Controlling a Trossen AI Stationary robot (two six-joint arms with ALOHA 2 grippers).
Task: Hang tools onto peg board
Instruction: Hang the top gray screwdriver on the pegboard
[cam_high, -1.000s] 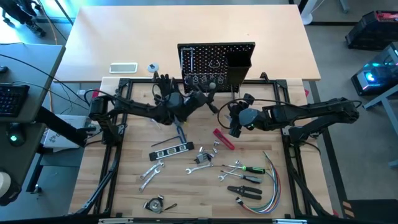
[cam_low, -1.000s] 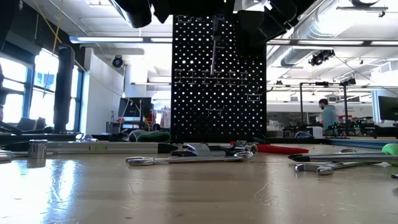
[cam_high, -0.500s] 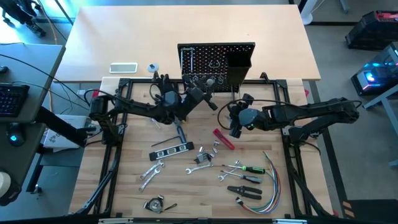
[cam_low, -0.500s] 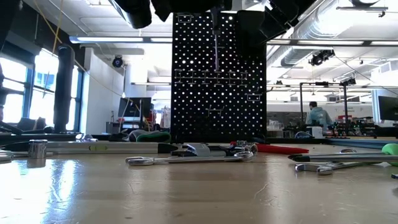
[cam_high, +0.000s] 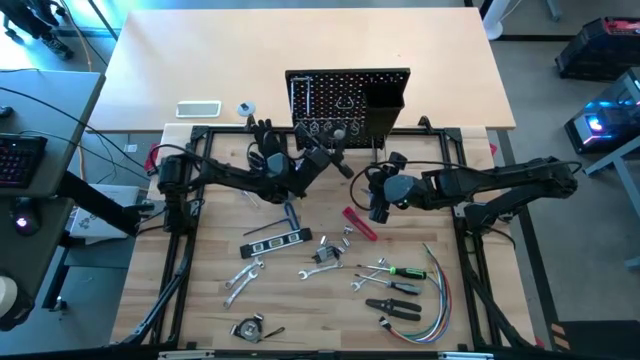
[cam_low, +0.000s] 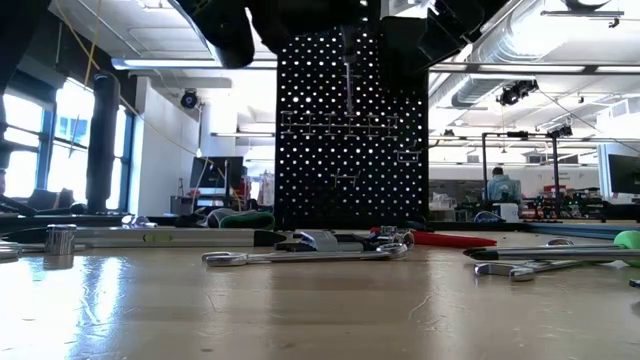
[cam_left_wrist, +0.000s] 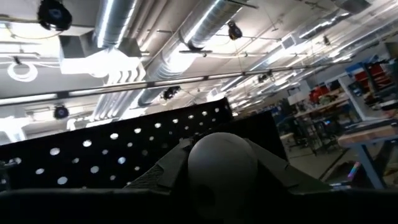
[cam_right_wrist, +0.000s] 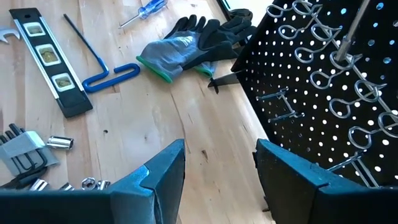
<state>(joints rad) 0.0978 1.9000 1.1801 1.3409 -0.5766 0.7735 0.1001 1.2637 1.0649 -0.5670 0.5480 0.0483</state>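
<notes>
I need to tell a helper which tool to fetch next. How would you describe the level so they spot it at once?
Start at the upright black perforated peg board at the table's far side, then come toward the near edge, past the left gripper. The long black bar-shaped level lies flat there beside a blue-handled hex key. Unlike the silver wrenches near it, it has small yellow-green windows along its length.

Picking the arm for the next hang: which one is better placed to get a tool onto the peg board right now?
Left, probably. The left gripper is at the peg board, holding a thin metal tool against the panel. The right gripper hangs open and empty over the table, facing the board.
</notes>
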